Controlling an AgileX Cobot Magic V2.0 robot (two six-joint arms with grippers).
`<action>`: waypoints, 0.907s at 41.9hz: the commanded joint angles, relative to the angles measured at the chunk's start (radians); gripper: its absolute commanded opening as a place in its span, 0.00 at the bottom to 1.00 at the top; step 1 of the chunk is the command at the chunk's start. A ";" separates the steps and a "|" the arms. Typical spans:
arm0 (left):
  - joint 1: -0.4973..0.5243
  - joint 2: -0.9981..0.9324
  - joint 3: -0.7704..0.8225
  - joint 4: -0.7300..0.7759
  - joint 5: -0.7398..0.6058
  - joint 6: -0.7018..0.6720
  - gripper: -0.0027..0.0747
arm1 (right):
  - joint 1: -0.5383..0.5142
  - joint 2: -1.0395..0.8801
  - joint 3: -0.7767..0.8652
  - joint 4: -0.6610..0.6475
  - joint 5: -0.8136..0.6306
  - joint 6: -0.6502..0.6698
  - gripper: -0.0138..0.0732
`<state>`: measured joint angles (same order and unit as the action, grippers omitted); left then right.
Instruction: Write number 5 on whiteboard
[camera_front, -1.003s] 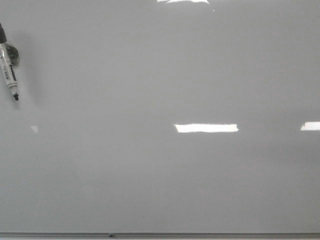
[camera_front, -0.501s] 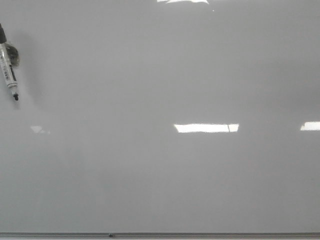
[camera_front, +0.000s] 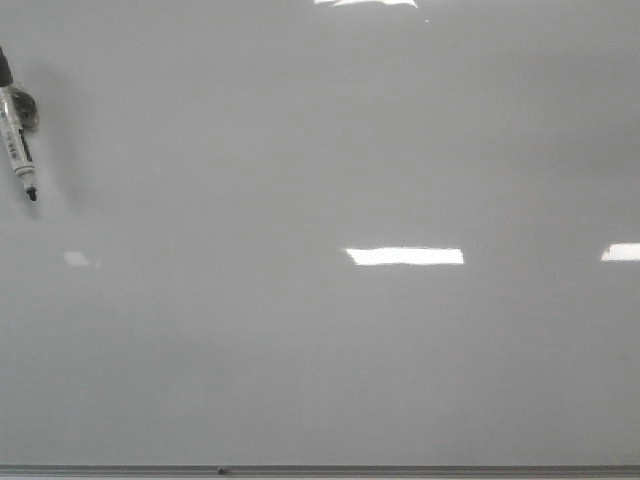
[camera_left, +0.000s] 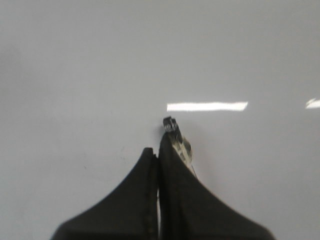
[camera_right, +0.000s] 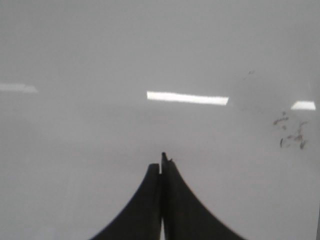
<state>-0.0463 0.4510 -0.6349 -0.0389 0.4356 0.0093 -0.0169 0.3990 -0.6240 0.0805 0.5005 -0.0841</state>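
Observation:
The whiteboard (camera_front: 320, 350) fills the front view, glossy pale grey with a thin metal bottom edge (camera_front: 400, 470). No number 5 shows on it in any view. My left gripper (camera_left: 157, 150) is shut and empty in front of a clear-barrelled black marker (camera_left: 173, 128). In the front view the marker (camera_front: 18, 145) hangs at the far left, black tip (camera_front: 32, 194) pointing down at the board. I cannot tell whether the tip touches the board. None of the left gripper (camera_front: 3, 65) shows there. My right gripper (camera_right: 161, 165) is shut and empty over bare board, out of the front view.
Bright rectangular light reflections (camera_front: 405, 256) lie on the board. Faint black smudge marks (camera_right: 291, 132) show at the side of the right wrist view. A small dark speck (camera_front: 222, 470) sits on the bottom edge.
The marker holds the same place. Only the light reflections on the board have shifted slightly.

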 joint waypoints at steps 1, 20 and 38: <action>-0.001 0.054 -0.014 -0.010 -0.050 -0.009 0.01 | -0.007 0.059 -0.031 -0.003 -0.024 -0.003 0.08; -0.001 0.202 0.030 -0.013 -0.036 -0.009 0.01 | -0.007 0.250 -0.031 -0.003 0.035 -0.004 0.10; -0.001 0.375 0.028 -0.048 -0.204 -0.009 0.70 | -0.007 0.320 -0.031 -0.003 0.014 -0.004 0.88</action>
<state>-0.0463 0.7837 -0.5777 -0.0538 0.3690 0.0091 -0.0169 0.7146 -0.6240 0.0805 0.5948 -0.0841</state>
